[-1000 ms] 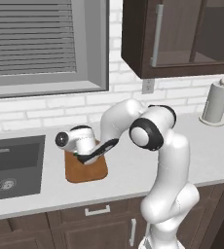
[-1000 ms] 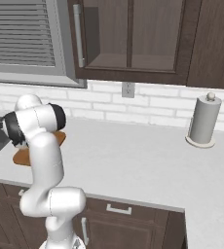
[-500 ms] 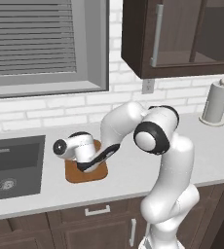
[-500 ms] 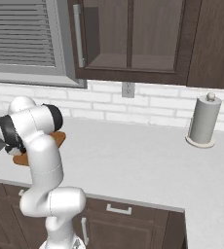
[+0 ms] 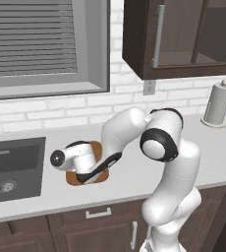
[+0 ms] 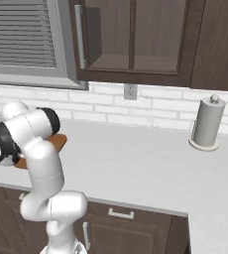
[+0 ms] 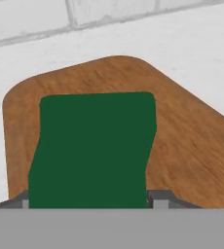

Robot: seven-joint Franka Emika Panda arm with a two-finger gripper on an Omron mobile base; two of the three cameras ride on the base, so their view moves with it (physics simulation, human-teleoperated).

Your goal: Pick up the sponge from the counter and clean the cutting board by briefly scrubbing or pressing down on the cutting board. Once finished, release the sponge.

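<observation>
The sponge is held between the jaws of the gripper, above the cutting board, which lies near the front edge of the counter beside the sink. Pickup is judged done; pressing and release remain

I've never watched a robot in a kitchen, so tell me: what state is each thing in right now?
Sponge: green side showing, between the tool's fingertips, over the board.
Cutting board: flat on the counter, under the sponge.
Tool: jaws wide, shut on the sponge.
Counter: holds the board.
Sink: no water in it.
Paper towel roll: upright.
Cupboard doors: shut.
</observation>
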